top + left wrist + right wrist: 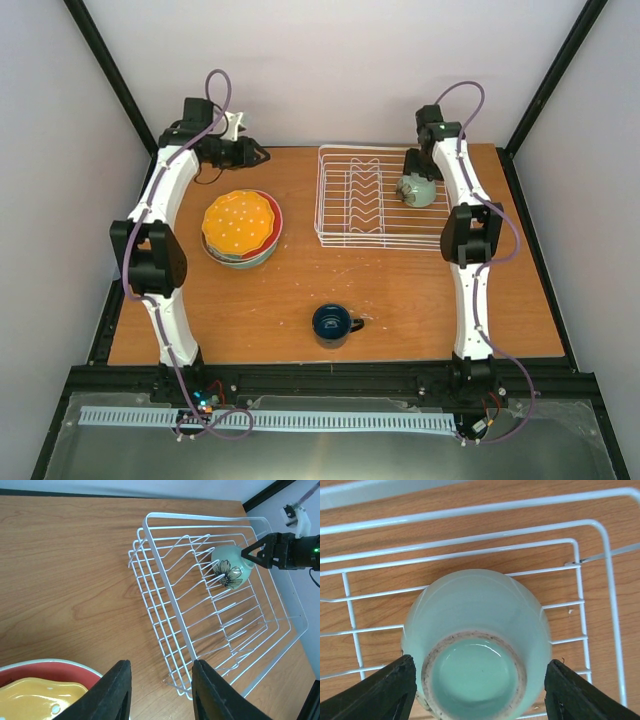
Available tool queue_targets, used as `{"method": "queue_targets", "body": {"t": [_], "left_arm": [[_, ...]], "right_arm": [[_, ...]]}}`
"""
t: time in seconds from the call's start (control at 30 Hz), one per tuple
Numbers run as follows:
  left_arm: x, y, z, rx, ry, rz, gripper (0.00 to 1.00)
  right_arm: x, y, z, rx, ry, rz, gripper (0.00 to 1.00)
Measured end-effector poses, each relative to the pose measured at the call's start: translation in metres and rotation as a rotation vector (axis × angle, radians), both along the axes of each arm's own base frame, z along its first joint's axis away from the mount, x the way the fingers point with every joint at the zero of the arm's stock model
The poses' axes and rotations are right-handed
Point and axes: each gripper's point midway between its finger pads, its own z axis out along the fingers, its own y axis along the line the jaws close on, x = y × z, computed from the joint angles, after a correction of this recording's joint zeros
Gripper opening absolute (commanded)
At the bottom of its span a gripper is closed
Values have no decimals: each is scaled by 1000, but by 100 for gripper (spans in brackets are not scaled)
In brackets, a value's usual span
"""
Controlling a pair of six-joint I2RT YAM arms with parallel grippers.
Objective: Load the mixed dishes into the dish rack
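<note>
The small pale green bowl (pixel 475 610) lies bottom-up in the right part of the white wire dish rack (pixel 350 235), leaning on its tines (pixel 227 562). My right gripper (pixel 480 690) is open, with its fingers straddling the bowl's sides. My left gripper (pixel 161 690) is open and empty above the table at the far left (pixel 262 155). The orange-yellow dotted plate (pixel 238 220) tops a stack with the red plate (pixel 275 222) and the pale teal bowl (pixel 245 260). The dark blue mug (pixel 332 323) stands at the front centre. The white floral plate is not visible.
The rack's upright plate slots (pixel 362 195) hold nothing. The rack's near corner (pixel 187 692) lies just past my left fingertips. Black frame posts stand at the back corners, and grey walls close in the table.
</note>
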Motion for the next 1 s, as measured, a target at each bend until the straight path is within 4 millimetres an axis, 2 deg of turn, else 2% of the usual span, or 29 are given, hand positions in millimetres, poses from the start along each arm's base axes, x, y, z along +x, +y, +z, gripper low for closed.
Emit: {"method": "queue_targets", "body": {"t": [0.17, 0.27, 0.33, 0.4, 0.53, 0.63, 0.7, 0.87, 1.0], "left_arm": [[-5, -8, 11, 20, -32, -16, 35], [-18, -27, 24, 52, -70, -51, 34], [-33, -51, 33, 76, -97, -98, 33], [-60, -83, 38, 109, -116, -168, 28], [-117, -130, 27, 188, -94, -296, 24], [-159, -144, 8, 259, -35, -367, 23], [-179, -140, -3, 307, 8, -380, 22], [-225, -122, -13, 403, 67, -387, 21], [-267, -139, -20, 425, 105, -475, 20]], "right_arm": [[-6, -7, 25, -33, -43, -19, 70], [-18, -10, 51, -58, -84, -32, 70], [-32, -10, 73, -75, -125, -37, 69], [-47, -6, 96, -88, -173, -34, 68], [-85, 5, 126, -92, -245, -11, 66], [-112, 12, 129, -89, -253, 15, 65], [-127, 14, 123, -94, -237, 32, 65], [-161, 16, 99, -104, -175, 69, 66], [-180, 17, 94, -89, -157, 89, 66]]}}
